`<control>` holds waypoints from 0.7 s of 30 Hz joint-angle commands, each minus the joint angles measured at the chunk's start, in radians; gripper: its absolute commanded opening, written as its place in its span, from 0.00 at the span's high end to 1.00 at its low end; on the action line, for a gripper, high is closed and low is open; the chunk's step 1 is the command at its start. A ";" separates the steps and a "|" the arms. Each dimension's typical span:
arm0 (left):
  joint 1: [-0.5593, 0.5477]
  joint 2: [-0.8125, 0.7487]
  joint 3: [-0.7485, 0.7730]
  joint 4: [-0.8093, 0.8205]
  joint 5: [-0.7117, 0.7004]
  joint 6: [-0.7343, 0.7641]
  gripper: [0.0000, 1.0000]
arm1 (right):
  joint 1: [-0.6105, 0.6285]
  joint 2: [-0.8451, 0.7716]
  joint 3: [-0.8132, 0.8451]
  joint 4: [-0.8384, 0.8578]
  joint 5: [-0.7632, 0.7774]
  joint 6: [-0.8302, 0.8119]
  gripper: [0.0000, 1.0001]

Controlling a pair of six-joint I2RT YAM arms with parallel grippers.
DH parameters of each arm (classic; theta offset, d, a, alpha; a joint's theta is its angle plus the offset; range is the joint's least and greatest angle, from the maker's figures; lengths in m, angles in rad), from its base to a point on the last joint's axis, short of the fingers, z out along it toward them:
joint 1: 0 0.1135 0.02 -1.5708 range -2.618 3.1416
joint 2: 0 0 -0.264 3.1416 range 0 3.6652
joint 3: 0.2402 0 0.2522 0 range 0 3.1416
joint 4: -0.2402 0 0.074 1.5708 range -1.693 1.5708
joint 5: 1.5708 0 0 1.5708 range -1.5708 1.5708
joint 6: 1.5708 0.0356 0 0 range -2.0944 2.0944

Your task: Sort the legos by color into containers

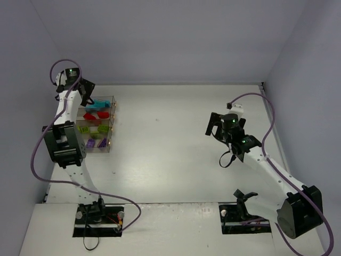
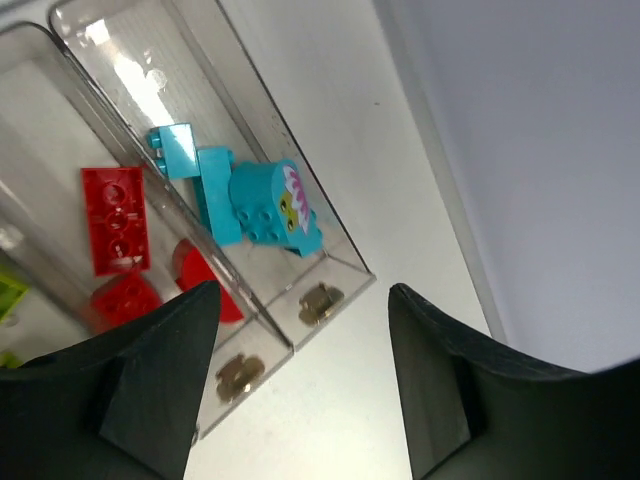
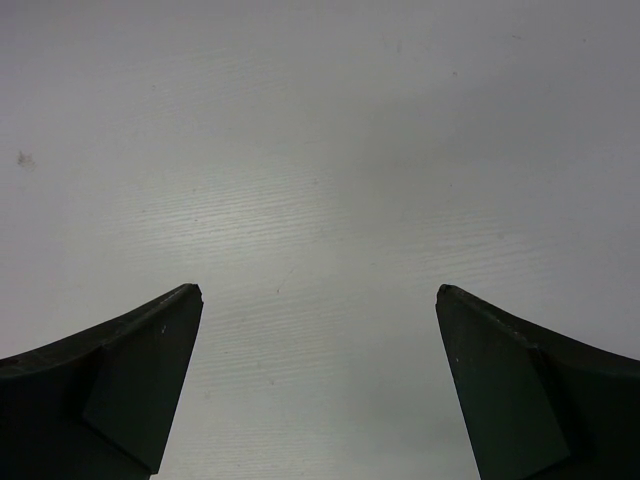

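Top external view: the bins point(image 1: 113, 99) sit far left, cyan bricks point(image 1: 96, 106) farthest, then red bricks point(image 1: 101, 114), green bricks point(image 1: 85, 128), purple bricks point(image 1: 91, 142) nearest. The left gripper point(image 2: 303, 292) hangs over the cyan end, fingers point(image 2: 160, 380) apart, nothing held. The right gripper point(image 3: 320, 290) is spread wide, empty, over the table point(image 1: 170, 154).

Two dark fingers point(image 3: 120, 390) at the lower corners, spread wide apart, pale grey table point(image 3: 320, 150) between them

Top cam: high, rear, looks down on whole bench point(image 1: 176, 144). Left wrist: close, oblique on containers point(image 2: 350, 275), shared with top. Right wrist: close on bench.
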 commanded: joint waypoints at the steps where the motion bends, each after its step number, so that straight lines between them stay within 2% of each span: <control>1: -0.019 -0.244 -0.030 0.045 0.022 0.184 0.39 | -0.005 -0.065 0.086 0.003 0.036 -0.037 0.00; 6: -0.074 -0.535 -0.158 0.030 0.077 0.394 0.35 | -0.006 -0.120 0.152 -0.035 0.073 -0.075 0.00; 10: -0.131 -0.736 -0.239 -0.083 0.109 0.578 0.34 | -0.005 -0.175 0.199 -0.055 0.084 -0.120 0.00; 14: -0.171 -0.989 -0.378 -0.128 0.132 0.605 0.31 | -0.006 -0.207 0.244 -0.060 0.090 -0.183 0.00; 18: -0.248 -1.160 -0.443 -0.188 0.094 0.639 0.29 | -0.006 -0.226 0.262 -0.060 0.115 -0.239 0.00; 21: -0.262 -1.273 -0.478 -0.230 0.086 0.649 0.27 | -0.005 -0.249 0.265 -0.060 0.124 -0.276 0.00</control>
